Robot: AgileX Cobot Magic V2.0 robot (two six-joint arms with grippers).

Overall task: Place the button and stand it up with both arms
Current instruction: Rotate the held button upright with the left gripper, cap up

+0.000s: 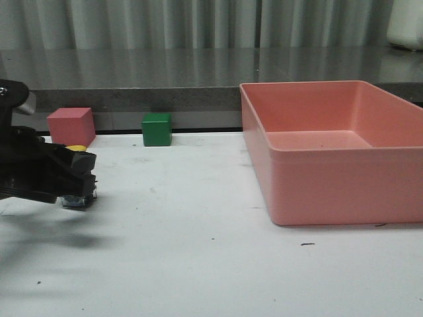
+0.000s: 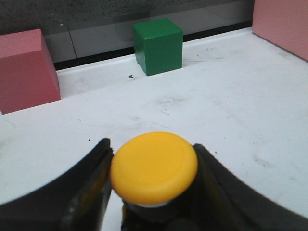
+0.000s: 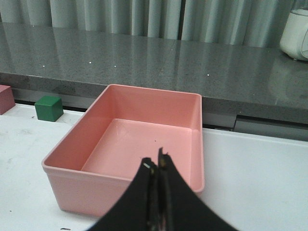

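Our left end effector [image 2: 153,192] is pinching the small push-button with the yellow mushroom cap [image 2: 154,167], its two dark fingers [image 2: 91,187] pressing against either side just below the cap. In the front view the same left end effector [image 1: 78,179] is hovering low at the left side of the white counter [image 1: 198,251], and the button's clear base with blue bits [image 1: 78,200] is sitting at or just above the surface; we cannot tell whether it is touching. A sliver of yellow is showing above the fingers. Behind it, near the counter's back edge, a pink cube [image 1: 71,125] and a green cube [image 1: 156,129] are standing apart from each other. Our right end effector [image 3: 158,168] is hanging with its fingers pressed together and holding nothing, in front of the large pink plastic bin [image 3: 120,185], which is occupying the counter's right side.
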